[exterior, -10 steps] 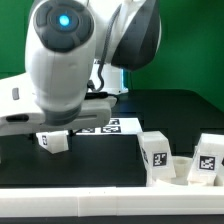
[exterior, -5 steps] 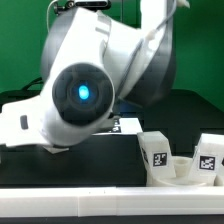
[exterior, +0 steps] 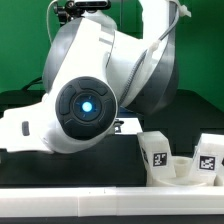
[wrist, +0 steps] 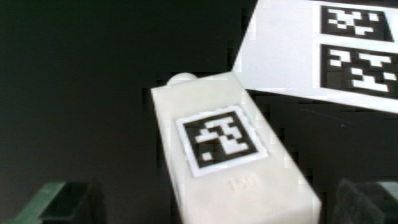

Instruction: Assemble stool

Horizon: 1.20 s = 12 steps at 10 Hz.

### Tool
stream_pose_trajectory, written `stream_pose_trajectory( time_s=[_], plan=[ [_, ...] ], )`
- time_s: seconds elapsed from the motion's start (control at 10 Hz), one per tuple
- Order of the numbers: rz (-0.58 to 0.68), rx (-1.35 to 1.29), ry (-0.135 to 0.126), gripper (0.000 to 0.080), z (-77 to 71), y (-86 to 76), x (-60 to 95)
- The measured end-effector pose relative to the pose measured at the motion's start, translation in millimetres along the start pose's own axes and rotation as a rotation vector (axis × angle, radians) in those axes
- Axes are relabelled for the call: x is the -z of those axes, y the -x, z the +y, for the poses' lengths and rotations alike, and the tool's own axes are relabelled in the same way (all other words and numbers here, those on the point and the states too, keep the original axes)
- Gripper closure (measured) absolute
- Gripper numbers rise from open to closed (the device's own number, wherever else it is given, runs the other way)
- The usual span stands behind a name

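Arm [exterior: 90,100] fills exterior view; wrist view looks down on leg [wrist: 222,140].

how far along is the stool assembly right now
Done: two legs look fitted in the round seat by the white rail. In hand: nothing gripped; the open gripper is above a leg lying beside the marker board. Left: grasp that leg, then fit it to the seat.

The stool leg [wrist: 222,145] is matt white plastic, slightly grainy. The marker board [wrist: 285,60] looks smooth and papery; the table [wrist: 89,60] is matt black, my arm's shell [exterior: 110,60] glossy.
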State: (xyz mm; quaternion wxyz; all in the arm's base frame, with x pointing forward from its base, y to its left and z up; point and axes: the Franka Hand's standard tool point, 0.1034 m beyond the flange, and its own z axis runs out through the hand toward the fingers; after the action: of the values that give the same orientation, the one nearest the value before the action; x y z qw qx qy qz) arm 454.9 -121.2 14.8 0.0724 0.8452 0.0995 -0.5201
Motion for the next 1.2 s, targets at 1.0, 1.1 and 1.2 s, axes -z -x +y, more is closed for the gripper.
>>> stream_pose_trajectory(
  time_s=[1.0, 1.1, 1.2],
  plan=[
    [0.007, -0.012, -0.032, 0.0463, 2.6, 4.0, -1.7],
    [0.007, -0.021, -0.055, 0.0463, 3.5, 13.1, 6.8],
    [0.003, -0.039, -0.08, 0.0463, 0.6, 23.9, 18.6]
  ],
)
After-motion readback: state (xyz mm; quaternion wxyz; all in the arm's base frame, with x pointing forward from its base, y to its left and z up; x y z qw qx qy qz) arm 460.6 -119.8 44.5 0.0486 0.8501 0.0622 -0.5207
